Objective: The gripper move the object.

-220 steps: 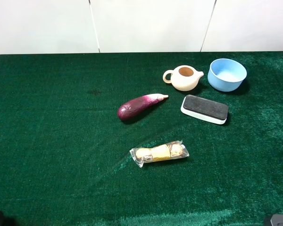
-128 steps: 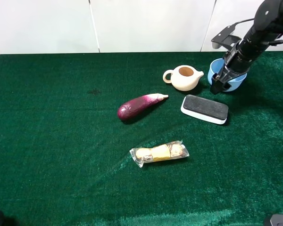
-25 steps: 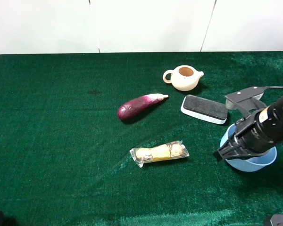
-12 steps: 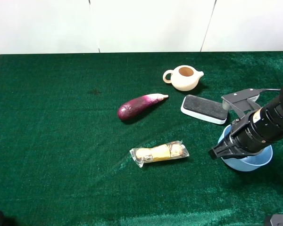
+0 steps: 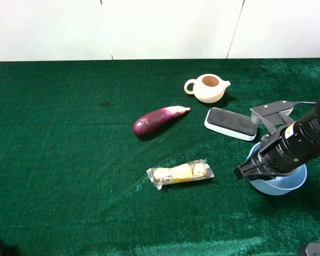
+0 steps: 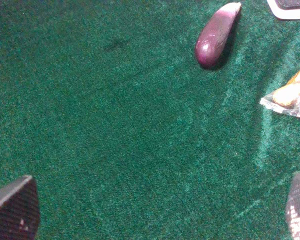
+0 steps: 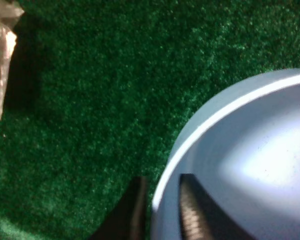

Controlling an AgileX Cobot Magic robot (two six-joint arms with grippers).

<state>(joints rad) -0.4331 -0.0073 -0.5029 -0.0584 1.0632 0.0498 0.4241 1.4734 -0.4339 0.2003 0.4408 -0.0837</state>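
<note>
The light blue bowl (image 5: 281, 183) is at the front right of the green table, right of the snack packet. My right gripper (image 5: 252, 168) is opening at its left rim, with the black arm leaning over it. In the right wrist view the bowl (image 7: 250, 150) fills the lower right of the frame, with one finger (image 7: 134, 210) outside the wall and the other inside; the gripper (image 7: 160, 215) is letting go of the rim. I cannot tell whether the bowl rests on the cloth or hangs just above it. My left gripper (image 6: 155, 210) is open and empty above bare cloth.
A cream teapot (image 5: 208, 88) stands at the back. A black and white eraser (image 5: 231, 124) lies just behind the bowl. A purple eggplant (image 5: 157, 120) lies mid-table and a wrapped snack packet (image 5: 180, 173) lies left of the bowl. The eggplant (image 6: 217, 35) and the packet (image 6: 290, 92) also show in the left wrist view.
The bowl was carried from the back right beside the teapot to the front right. In the last second the right gripper and bowl edged slightly left. The left arm has not moved.
</note>
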